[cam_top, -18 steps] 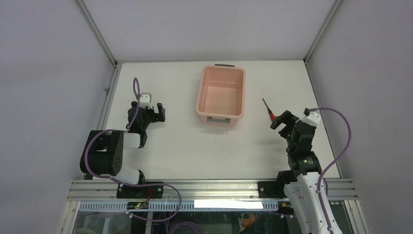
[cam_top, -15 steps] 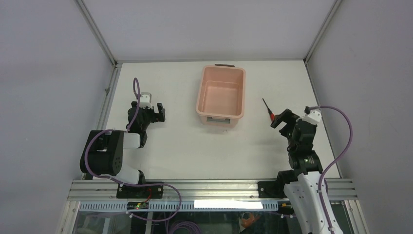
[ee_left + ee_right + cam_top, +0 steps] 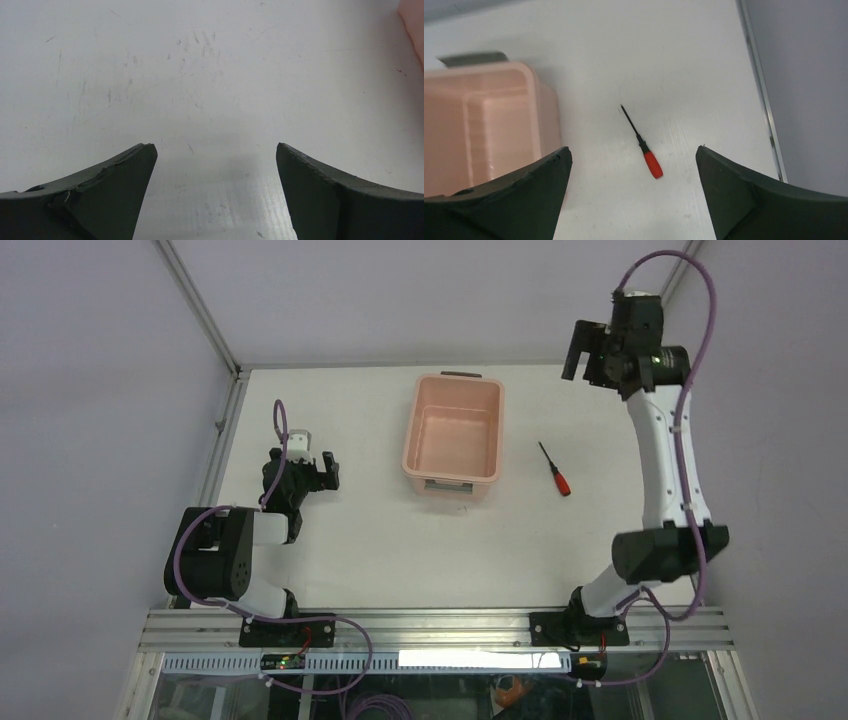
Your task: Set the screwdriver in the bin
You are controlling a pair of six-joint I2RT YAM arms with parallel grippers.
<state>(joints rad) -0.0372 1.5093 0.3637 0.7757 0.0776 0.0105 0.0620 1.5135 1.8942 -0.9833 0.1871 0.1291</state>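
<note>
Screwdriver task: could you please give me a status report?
Left gripper open, empty. Right gripper open, empty, high. Screwdriver on table, right of bin, apart. Path clear.

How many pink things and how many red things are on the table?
Pink: 1, the bin
Red: 1, the screwdriver, which has a red handle
Total: 2

a scuffed white table (image 3: 380, 540) sits between grey walls (image 3: 100, 390), with a metal rail (image 3: 440, 625) along its near edge.
</note>
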